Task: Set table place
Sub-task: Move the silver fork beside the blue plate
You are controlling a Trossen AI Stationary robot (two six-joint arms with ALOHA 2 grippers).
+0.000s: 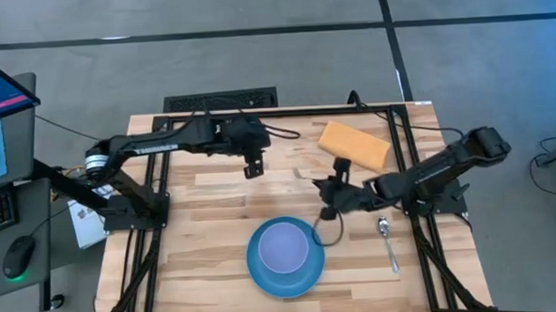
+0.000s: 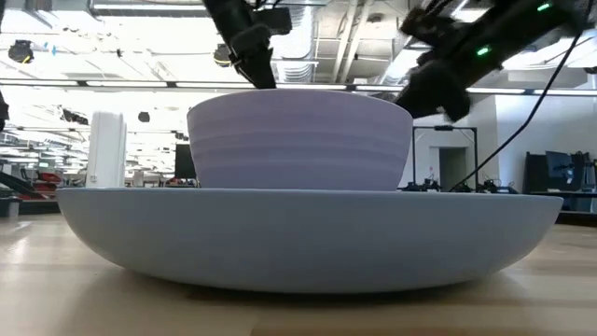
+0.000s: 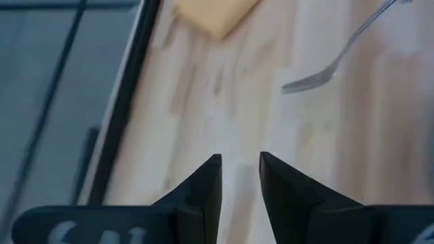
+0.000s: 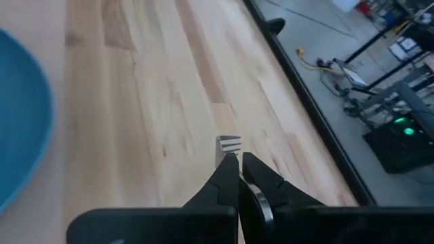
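A blue plate (image 1: 264,269) lies near the front middle of the pale wooden table (image 1: 206,225), and a lavender bowl (image 1: 284,245) stands in it. A spoon (image 1: 387,238) lies on the table to the plate's right. My right gripper (image 4: 239,159) is just beyond the plate's far right side and is shut on a silver fork (image 4: 229,144). The fork also shows in the left wrist view (image 3: 339,57). My left gripper (image 3: 241,169) is open and empty, above the table's far middle (image 1: 253,168). My right gripper pinches the fork's handle (image 4: 261,203) between its two fingers. The fingers lie along the fork and point toward the table's left. The tines (image 4: 229,144) stick out just past the fingertips, over the bare wood. The fork does not touch the table.
An orange-tan rectangular pad (image 1: 355,143) lies at the far right of the table. A black metal frame (image 1: 404,141) runs along the table's edges. A black cable (image 1: 334,231) loops beside the plate's right rim. A monitor and a mouse stand off the table's left side.
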